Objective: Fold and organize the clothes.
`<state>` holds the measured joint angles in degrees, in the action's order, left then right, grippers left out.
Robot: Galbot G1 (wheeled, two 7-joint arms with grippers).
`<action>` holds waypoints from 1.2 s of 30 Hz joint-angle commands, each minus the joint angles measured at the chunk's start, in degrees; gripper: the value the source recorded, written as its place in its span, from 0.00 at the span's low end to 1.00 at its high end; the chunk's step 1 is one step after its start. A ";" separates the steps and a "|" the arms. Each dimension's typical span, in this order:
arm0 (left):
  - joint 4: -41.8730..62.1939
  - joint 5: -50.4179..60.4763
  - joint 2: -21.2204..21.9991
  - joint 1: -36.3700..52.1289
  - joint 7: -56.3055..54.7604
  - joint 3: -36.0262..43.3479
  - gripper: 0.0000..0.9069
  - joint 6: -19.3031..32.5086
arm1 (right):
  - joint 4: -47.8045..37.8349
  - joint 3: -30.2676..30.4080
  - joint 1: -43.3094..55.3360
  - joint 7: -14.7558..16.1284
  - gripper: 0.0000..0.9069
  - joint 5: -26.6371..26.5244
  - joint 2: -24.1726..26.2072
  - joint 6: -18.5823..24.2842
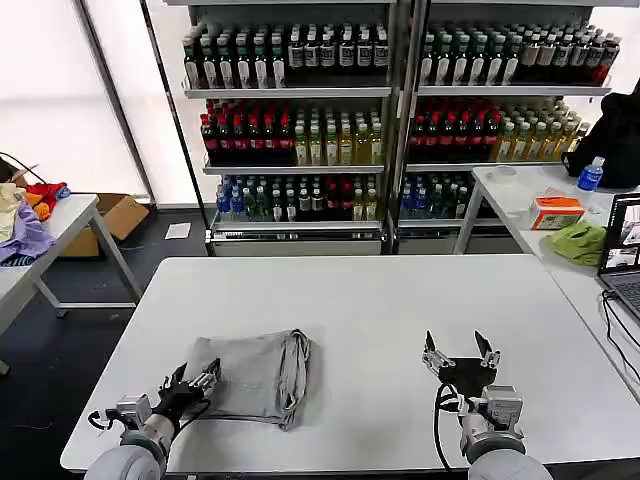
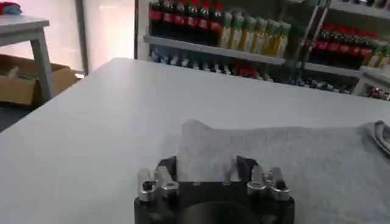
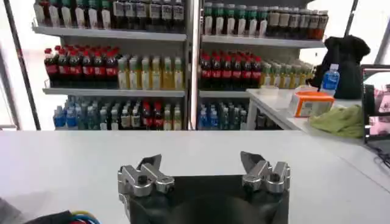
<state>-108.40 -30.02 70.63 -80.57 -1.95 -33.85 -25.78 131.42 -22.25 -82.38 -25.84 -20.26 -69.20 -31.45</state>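
At the table's (image 1: 360,300) seven o'clock, our left gripper (image 1: 190,384), fingers spread, meets the folded shirt (image 1: 255,375); we should pinch its hem squarely. Right gripper (image 1: 460,352) idles open at five.

Head cam sits high, looking forward and down over the white table (image 1: 380,320) toward the bottle shelves (image 1: 390,120) behind it. Both wrist cams ride low, just above the table (image 2: 91,122) — each faces across its top (image 3: 91,158) to those shelves (image 3: 183,67). All three share table and shelves (image 2: 256,36).
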 commanded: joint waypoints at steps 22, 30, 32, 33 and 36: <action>2.17 -6.54 -14.36 2.02 4.47 -24.62 0.00 -0.39 | -0.33 -0.42 2.07 -1.48 1.00 -0.66 0.25 0.62; 7.22 -4.01 -22.94 2.47 5.59 -29.94 0.00 0.36 | -0.89 -0.04 2.32 -1.35 1.00 -0.66 -0.31 0.74; 4.56 -3.82 -22.05 1.86 5.65 -28.49 0.00 0.14 | -0.84 -0.08 2.24 -1.32 1.00 -0.66 -0.54 0.75; 3.08 -3.65 -21.25 1.57 5.53 -27.16 0.00 0.06 | -0.92 -0.08 2.21 -1.38 1.00 -0.61 -0.69 0.74; -1.44 -2.32 -18.29 0.95 4.85 -22.17 0.00 0.07 | -0.97 -0.13 1.54 -1.44 1.00 -0.30 -0.97 0.86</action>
<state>-104.56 -34.07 55.15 -79.04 2.48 -56.27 -25.75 130.63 -22.26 -80.47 -27.08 -20.85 -69.82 -30.76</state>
